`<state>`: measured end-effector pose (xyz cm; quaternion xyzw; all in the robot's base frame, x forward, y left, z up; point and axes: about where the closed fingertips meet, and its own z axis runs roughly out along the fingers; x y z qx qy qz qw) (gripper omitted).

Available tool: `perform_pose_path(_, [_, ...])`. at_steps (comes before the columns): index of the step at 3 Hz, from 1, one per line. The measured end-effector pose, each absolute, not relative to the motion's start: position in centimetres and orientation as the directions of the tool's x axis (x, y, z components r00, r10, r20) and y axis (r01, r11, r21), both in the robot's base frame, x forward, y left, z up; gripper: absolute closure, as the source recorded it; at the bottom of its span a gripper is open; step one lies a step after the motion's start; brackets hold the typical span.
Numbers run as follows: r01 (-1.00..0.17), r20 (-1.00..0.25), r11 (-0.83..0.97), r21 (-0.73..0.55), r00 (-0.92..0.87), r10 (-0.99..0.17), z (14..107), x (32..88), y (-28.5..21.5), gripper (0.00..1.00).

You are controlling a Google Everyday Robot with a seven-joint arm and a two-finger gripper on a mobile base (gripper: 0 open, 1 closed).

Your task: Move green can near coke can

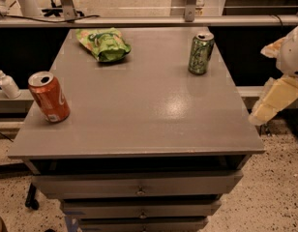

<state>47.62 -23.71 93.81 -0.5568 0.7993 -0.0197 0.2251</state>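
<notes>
The green can (201, 52) stands upright near the back right of the grey table (144, 110). The coke can (49, 96) stands near the table's left edge, upright, far from the green can. My gripper (271, 102) is a pale cream shape at the right edge of the view. It hangs off the table's right side, to the right of the green can and nearer the front, and touches neither can.
A flat green snack bag (103, 44) lies at the back left of the table. A white pump bottle (7, 83) stands on a ledge left of the table. Drawers (139, 190) sit under the table front. A metal rail (139, 21) runs behind it.
</notes>
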Motion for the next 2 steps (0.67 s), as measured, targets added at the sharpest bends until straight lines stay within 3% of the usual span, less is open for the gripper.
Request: perform_pose_path(2, [-0.78,-0.581,0.566,-0.266,-0.338,-0.74,91.1,55.2,-23.7,0.0])
